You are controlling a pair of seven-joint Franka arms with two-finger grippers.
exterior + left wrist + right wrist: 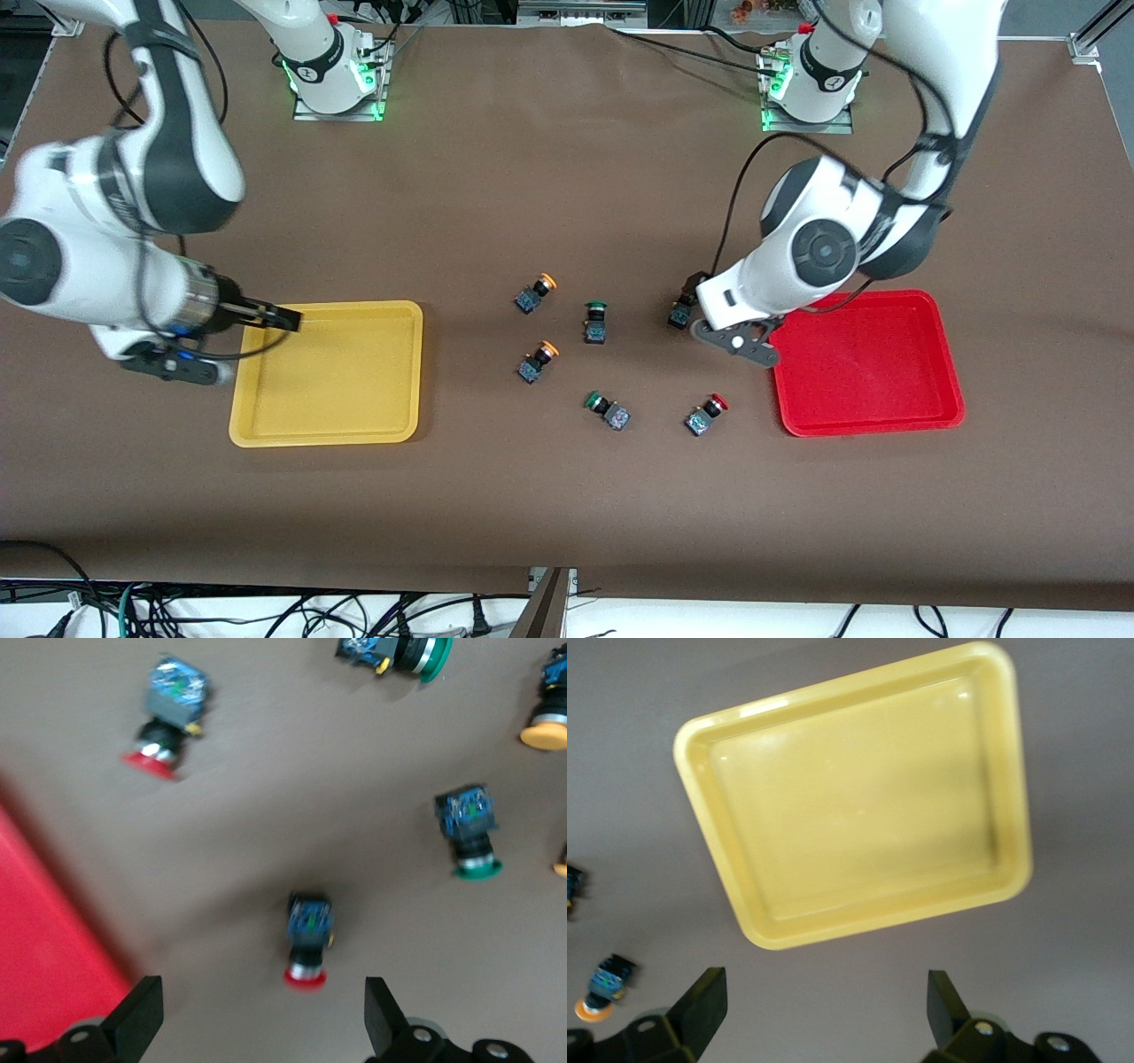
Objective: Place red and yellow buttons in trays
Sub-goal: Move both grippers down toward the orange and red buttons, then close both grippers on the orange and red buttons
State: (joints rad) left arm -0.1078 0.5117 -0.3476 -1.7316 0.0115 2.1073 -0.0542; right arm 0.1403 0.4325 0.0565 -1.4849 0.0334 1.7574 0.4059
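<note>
Six push-button switches lie loose on the brown table cover in the front view, between the yellow tray at the right arm's end and the red tray at the left arm's end; both trays hold nothing. Left gripper hangs over a red-capped button, beside the red tray's rim. Second red button lies nearer the camera than that gripper. Two orange-yellow buttons and two green ones sit toward mid-table. Right gripper hovers over the yellow tray's edge. Cables dangle along the table's front edge.

Left wrist view: fingers spread wide, nothing clamped, red-capped button on the cover between them, red tray corner beside one finger.

Right wrist view: fingers apart, nothing held, yellow tray ahead, one orange-capped button beside a finger.
</note>
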